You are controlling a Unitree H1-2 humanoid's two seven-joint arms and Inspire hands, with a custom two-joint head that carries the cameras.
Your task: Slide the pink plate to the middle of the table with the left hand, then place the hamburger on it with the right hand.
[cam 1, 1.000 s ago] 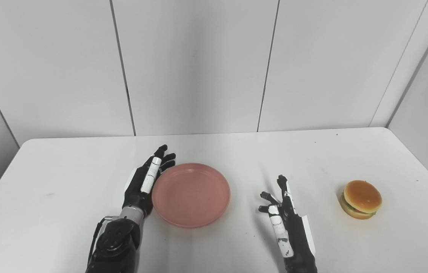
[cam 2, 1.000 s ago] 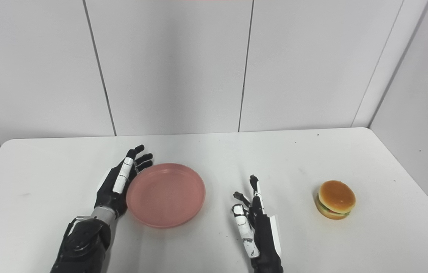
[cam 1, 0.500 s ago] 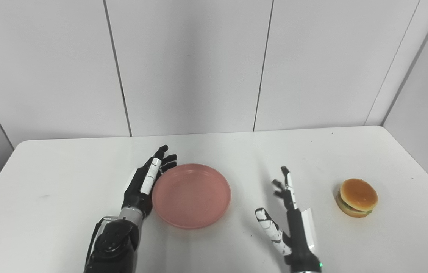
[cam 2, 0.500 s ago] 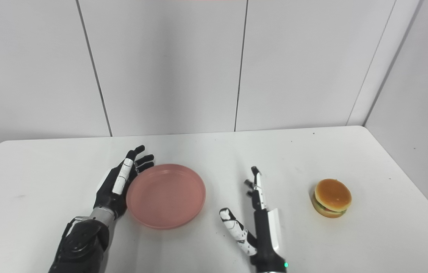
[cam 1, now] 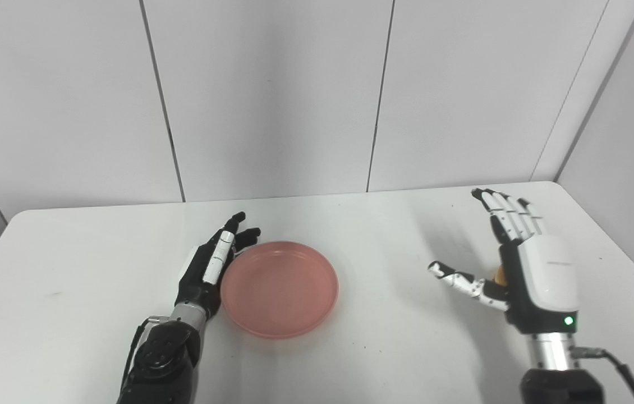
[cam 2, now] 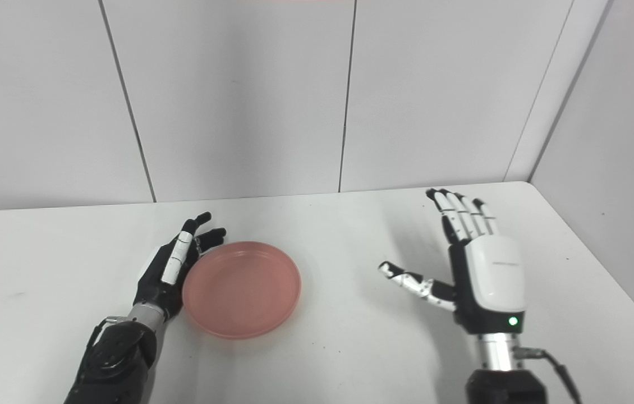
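The pink plate (cam 1: 279, 287) lies empty on the white table (cam 1: 70, 269), a little left of its middle. My left hand (cam 1: 210, 268) is open, edge-on against the plate's left rim. My right hand (cam 1: 524, 269) is open and raised above the table at the right, fingers up, thumb pointing left. It covers the hamburger; only a small tan sliver of the hamburger (cam 1: 499, 275) shows beside the palm in the left eye view. In the right eye view the right hand (cam 2: 477, 275) hides the hamburger wholly, and the plate (cam 2: 242, 288) and left hand (cam 2: 174, 269) show as well.
White wall panels stand behind the table's far edge (cam 1: 317, 196). The table's right edge runs near my right hand (cam 2: 592, 247). A cable (cam 1: 603, 359) trails from the right wrist.
My right hand has risen from low on the table and moved right, now standing over the hamburger and hiding it. The view has shifted slightly. The left hand and plate have stayed put.
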